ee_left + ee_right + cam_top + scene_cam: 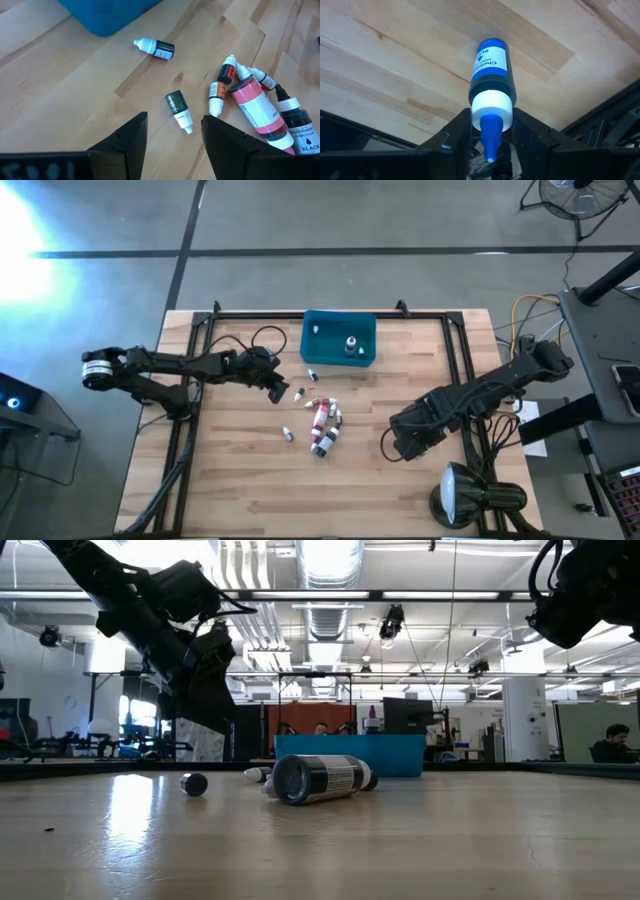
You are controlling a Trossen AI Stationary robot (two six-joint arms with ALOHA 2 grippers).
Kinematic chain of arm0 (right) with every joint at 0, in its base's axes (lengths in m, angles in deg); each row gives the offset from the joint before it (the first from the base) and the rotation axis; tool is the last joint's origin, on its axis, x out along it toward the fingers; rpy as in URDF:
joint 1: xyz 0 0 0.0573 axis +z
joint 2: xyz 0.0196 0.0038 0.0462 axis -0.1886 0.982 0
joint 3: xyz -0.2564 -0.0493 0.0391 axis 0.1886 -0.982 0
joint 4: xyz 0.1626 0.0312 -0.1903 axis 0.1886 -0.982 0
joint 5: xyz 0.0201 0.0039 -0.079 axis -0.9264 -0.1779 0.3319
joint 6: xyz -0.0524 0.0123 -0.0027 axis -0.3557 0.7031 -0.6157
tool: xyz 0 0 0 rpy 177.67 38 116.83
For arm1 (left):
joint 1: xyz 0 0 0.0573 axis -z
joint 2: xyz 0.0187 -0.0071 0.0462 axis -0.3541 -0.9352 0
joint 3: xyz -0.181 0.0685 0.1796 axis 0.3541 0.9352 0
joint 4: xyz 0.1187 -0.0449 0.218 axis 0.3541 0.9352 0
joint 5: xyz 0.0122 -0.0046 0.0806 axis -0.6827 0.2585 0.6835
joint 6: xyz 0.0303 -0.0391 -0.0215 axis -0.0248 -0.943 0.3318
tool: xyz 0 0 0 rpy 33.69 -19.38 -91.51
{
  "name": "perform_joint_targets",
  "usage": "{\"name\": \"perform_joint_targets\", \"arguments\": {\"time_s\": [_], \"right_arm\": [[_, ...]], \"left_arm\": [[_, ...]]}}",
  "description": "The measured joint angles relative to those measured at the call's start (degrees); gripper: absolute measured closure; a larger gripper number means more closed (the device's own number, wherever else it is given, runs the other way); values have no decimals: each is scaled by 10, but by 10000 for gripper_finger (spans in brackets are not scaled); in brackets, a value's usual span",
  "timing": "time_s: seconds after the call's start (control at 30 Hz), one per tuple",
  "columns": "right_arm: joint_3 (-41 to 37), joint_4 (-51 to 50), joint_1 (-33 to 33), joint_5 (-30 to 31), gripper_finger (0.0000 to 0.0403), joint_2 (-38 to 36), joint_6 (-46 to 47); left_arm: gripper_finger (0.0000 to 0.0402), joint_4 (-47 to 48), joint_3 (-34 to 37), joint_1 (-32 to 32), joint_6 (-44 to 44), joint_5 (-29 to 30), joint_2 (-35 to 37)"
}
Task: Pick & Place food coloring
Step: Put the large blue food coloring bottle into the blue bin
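right gripper (490, 137) clamped on the white cap of a blue food coloring bottle (490, 67), long axis pointing straight out from the jaws, hanging over bare table (240, 480) well right of the bottle pile (322, 425), teal bin (340, 355) far beyond it; left gripper (172, 132) open, much nearer pile
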Motion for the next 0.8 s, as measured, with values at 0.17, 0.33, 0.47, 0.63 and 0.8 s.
{"name": "perform_joint_targets", "arguments": {"time_s": [0.17, 0.33, 0.47, 0.63, 0.8], "right_arm": [[0, 0, -1, -1, 308, -1, -1], [31, -18, -27, 63, 308, -2, -25], [104, -73, -93, 150, 308, 3, -104], [230, -178, -210, 249, 308, 51, -246], [340, -246, -332, 327, 308, 119, -377]], "left_arm": [[239, 0, 0, 0, 0, 0, 0], [239, 1, 0, 0, 0, 0, 0], [239, 1, 0, 0, 0, 0, 0], [239, 0, 0, 0, 0, 1, 0], [239, 1, 0, 0, 0, 2, 0]]}}
